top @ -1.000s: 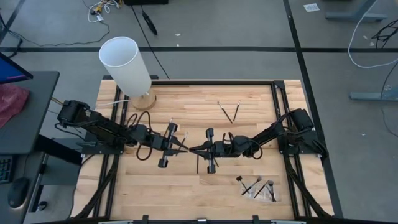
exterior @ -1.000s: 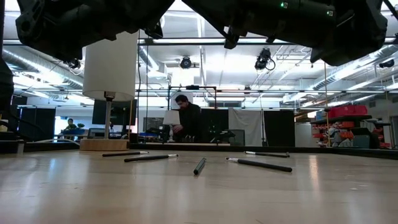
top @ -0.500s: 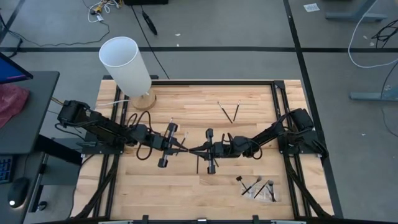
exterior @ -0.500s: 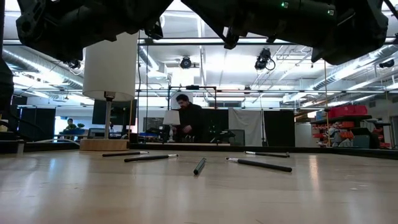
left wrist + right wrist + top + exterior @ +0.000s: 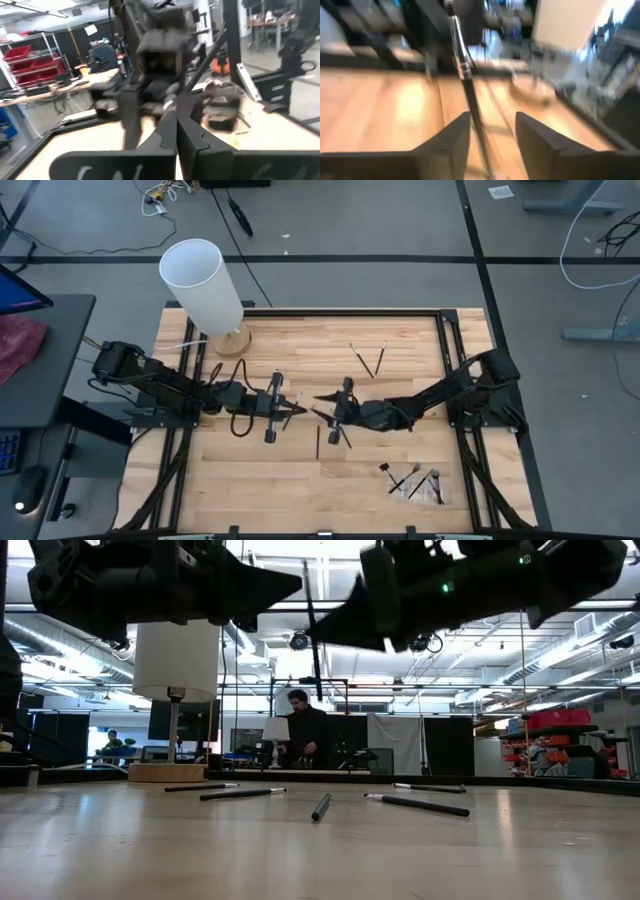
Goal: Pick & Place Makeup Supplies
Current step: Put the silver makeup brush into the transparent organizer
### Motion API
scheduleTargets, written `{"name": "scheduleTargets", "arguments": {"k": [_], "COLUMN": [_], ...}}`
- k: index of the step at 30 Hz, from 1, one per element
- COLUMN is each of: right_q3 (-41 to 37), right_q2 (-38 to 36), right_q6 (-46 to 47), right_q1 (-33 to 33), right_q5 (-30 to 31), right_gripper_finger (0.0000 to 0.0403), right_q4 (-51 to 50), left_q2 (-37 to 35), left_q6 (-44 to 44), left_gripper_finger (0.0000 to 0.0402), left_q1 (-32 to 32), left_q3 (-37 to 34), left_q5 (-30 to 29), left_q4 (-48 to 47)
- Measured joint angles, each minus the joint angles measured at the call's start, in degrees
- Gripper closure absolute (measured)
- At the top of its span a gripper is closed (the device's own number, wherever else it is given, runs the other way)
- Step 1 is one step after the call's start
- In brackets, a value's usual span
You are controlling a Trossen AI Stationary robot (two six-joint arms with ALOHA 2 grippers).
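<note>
The right gripper [image 5: 322,402] opens around 1 brush [image 5: 465,75] above mid-table, its long axis near upright between the parted fingers. The left gripper [image 5: 297,412], fingers pressed together on the brush, hangs just beside it, tip to tip. The lamp stands far-left, nearer the left arm; other brushes [image 5: 412,478] lie on the table [image 5: 400,340].

A makeup brush [image 5: 465,75] stands between the right pincer's [image 5: 492,131] fingers.
</note>
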Motion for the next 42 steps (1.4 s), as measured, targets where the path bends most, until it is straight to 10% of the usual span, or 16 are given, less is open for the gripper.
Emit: {"name": "scheduleTargets", "arguments": {"k": [10,26,42], "right_q3": [0.0,0.0,-1.7], "right_q2": [-5.2,-5.9,-14.7], "right_q6": [10.2,13.5,24.8], "right_q1": [0.2,0.3,10.9], "right_q5": [-0.5,0.5,0.5], "right_gripper_finger": [0.0153,0.0208,0.0209], "right_q4": [-15.7,-22.8,-37.5], "left_q2": [0.0,0.0,16.8], "left_q6": [-3.9,-2.9,8.2], "left_gripper_finger": [0.0401,0.0394,0.022], "left_q1": [2.4,2.6,12.0], "left_q3": [0.0,0.1,15.3], "left_q5": [-0.4,-0.4,26.1], "left_q4": [-1.2,-10.2,-31.4]}}
